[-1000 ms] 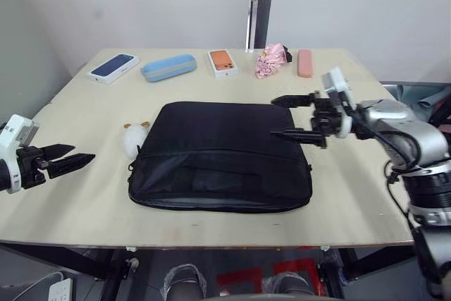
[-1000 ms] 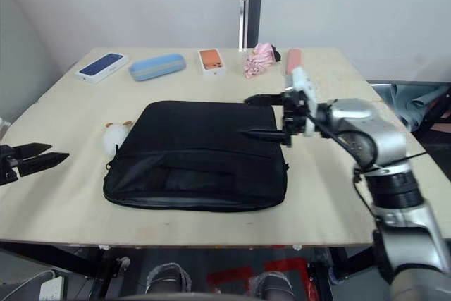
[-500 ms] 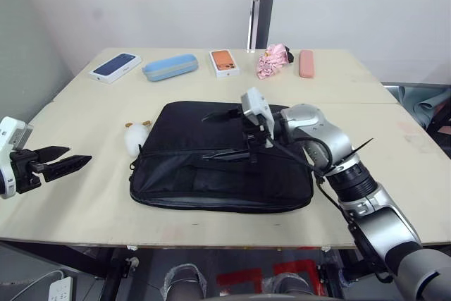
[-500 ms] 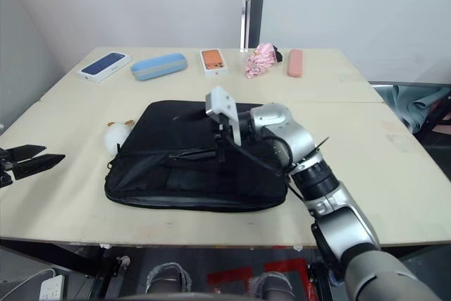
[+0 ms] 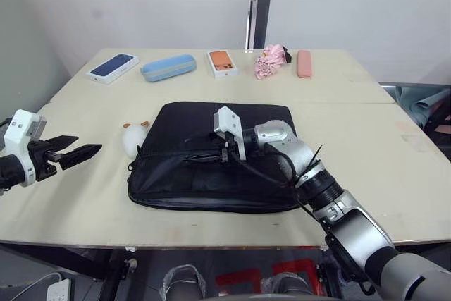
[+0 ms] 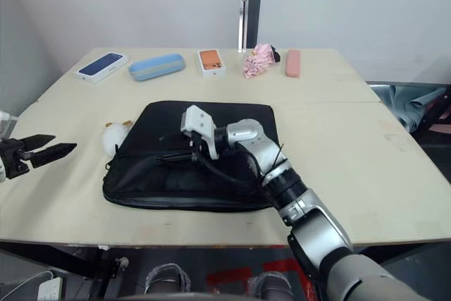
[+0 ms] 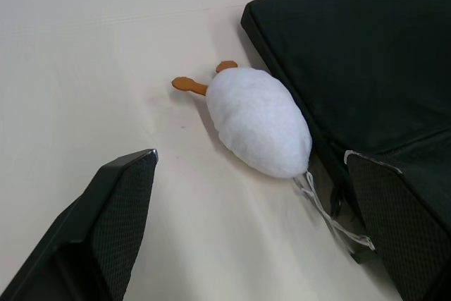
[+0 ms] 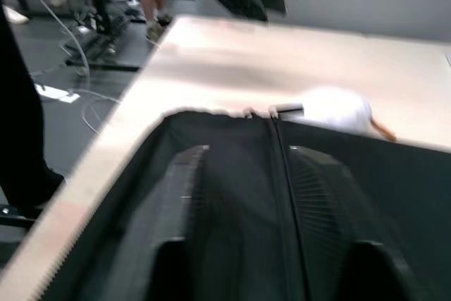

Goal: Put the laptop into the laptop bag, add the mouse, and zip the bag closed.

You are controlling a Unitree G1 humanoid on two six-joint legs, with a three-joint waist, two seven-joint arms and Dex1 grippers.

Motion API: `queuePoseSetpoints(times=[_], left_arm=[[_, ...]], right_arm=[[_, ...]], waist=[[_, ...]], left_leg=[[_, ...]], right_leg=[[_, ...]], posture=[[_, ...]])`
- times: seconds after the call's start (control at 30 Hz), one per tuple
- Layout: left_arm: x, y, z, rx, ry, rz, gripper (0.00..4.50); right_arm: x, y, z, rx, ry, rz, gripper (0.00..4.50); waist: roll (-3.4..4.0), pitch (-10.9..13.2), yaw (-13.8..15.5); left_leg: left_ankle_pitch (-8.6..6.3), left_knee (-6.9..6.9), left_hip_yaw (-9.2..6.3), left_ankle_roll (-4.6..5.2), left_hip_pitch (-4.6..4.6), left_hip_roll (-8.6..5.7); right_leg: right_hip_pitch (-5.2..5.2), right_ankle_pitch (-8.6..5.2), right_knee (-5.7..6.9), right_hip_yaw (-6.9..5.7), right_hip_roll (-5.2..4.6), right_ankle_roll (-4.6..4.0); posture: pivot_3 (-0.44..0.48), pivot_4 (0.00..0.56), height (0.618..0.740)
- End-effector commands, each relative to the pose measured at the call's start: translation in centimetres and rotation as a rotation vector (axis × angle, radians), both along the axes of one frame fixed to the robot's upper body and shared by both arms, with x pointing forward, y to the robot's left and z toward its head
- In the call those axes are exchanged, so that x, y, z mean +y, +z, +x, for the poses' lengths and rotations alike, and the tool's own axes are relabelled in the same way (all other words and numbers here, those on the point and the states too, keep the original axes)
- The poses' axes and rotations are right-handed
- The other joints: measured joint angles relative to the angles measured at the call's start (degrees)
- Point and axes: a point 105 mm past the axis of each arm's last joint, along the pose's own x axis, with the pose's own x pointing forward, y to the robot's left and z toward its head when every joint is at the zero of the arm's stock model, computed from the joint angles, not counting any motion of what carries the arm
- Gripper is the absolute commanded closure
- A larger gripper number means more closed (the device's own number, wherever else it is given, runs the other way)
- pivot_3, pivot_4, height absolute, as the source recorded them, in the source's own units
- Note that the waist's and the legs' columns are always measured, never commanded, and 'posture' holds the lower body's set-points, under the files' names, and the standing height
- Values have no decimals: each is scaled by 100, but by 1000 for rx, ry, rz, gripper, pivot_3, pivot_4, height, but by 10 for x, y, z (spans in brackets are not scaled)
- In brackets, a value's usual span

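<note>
The black laptop bag [image 5: 262,126] lies flat in the middle of the table, its zip edge [image 8: 282,167] running along the near side. My right gripper [image 5: 199,157] reaches in from the right and hovers low over the bag's near-left part, right at the zip line. My left gripper [image 5: 88,150] hangs open over the table's left edge, pointing toward the bag with nothing between its fingers [image 7: 120,202]. The laptop and the mouse are out of view.
A fluffy white lump with orange bits [image 7: 259,121] lies against the bag's left side. Along the table's far edge sit a blue phone box [image 5: 113,67], a light blue case [image 5: 168,67], an orange phone box [image 5: 222,62], a pink cloth [image 5: 271,60] and a pink case [image 5: 304,63].
My right arm has swung from the bag's right side across to its near-left part and come down to the zip line. My left gripper has shifted slightly toward the bag.
</note>
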Motion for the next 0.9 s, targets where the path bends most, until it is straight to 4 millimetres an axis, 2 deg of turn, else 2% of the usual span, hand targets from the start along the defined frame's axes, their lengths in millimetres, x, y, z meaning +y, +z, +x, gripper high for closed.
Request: queuePoseSetpoints(times=[0.03,0.07,0.1,0.2,0.37,0.5,0.67,0.77,0.9], left_arm=[[-1,6,7,-31,-3,23,0],[-2,5,8,-29,-4,22,0],[-2,5,9,-29,-4,22,0],[-4,2,13,-24,-11,17,0],[-6,-7,34,-21,15,-42,0],[-13,-15,51,-16,28,-92,0],[-18,-30,71,4,51,-127,0],[-22,-45,83,45,50,-128,0],[-29,-50,91,57,18,-153,0]], right_arm=[[-1,-13,2,-14,-16,-20,3981],[-3,-20,4,-16,-32,-41,4328],[-4,-24,6,-21,-42,-56,4476],[-10,-45,7,-50,-47,-131,4476],[-22,-75,9,-30,-72,-213,4476],[-28,-77,12,-26,-86,-216,4476],[-28,-75,10,-19,-86,-204,4476],[-29,-75,8,-19,-86,-203,4476],[-29,-74,8,-17,-92,-207,4476]], waist=[[-3,-2,-5],[-3,-2,-8],[-5,-3,-17],[-16,-10,-47],[-35,-35,-21],[-41,-48,7],[-60,-63,53],[-67,-70,84],[-77,-75,77]], left_leg=[[0,0,-1,0,-2,0],[0,0,-1,0,-2,0],[0,0,-1,0,-2,0],[0,2,-2,0,3,0],[0,16,-5,-1,35,-2],[-2,15,-2,-4,99,-4],[-2,15,-12,-4,101,-4],[-3,14,-20,-4,100,-5],[-3,12,-25,-5,98,-5]], right_leg=[[0,0,-2,-1,0,0],[0,0,-1,-2,0,0],[0,0,0,-1,0,0],[3,0,5,-1,0,-1],[28,0,29,4,-4,-2],[74,-2,50,13,-6,-4],[74,1,68,9,-6,-8],[74,1,73,6,-5,-9],[72,1,71,5,-1,-9]], posture=[[0,150,740],[0,150,740],[0,150,740],[0,150,740],[0,150,740],[0,150,740],[0,150,740],[0,150,740],[0,150,740]])
